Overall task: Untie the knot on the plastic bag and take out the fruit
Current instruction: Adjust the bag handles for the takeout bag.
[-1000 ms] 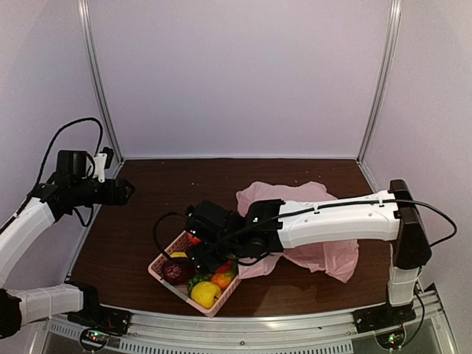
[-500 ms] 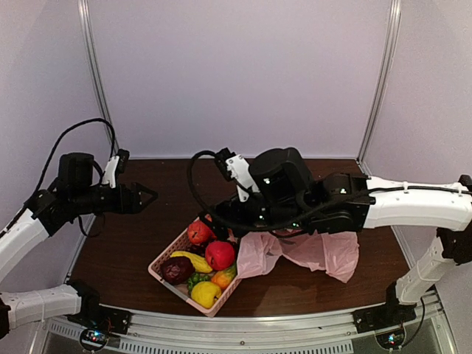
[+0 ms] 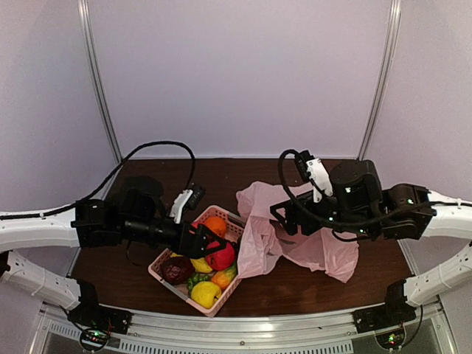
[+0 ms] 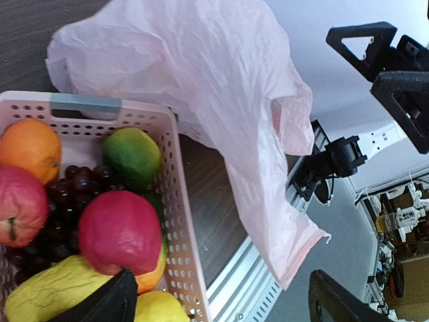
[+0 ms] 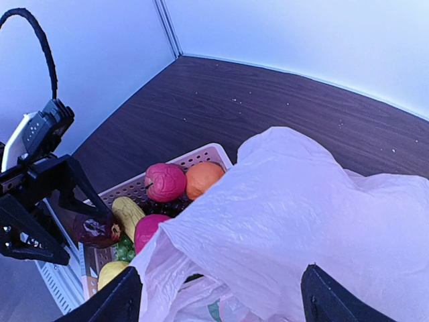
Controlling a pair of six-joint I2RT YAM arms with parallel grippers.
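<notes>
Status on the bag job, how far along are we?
Done: the plastic bag lies slack with no knot showing, and fruit fills the basket. In hand: nothing; left fingers stand open over the basket, right fingers open over the bag. Left: possibly nothing; whether any fruit remains inside the bag cannot be seen.

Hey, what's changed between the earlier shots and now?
The right gripper pulled out of the pink latticed plastic basket and swung back right, now open over the crinkly translucent pink plastic bag. The left gripper swept in from the far left and hangs open above the round toy fruits. Neither gripper holds anything. Basket and bag stayed put.
</notes>
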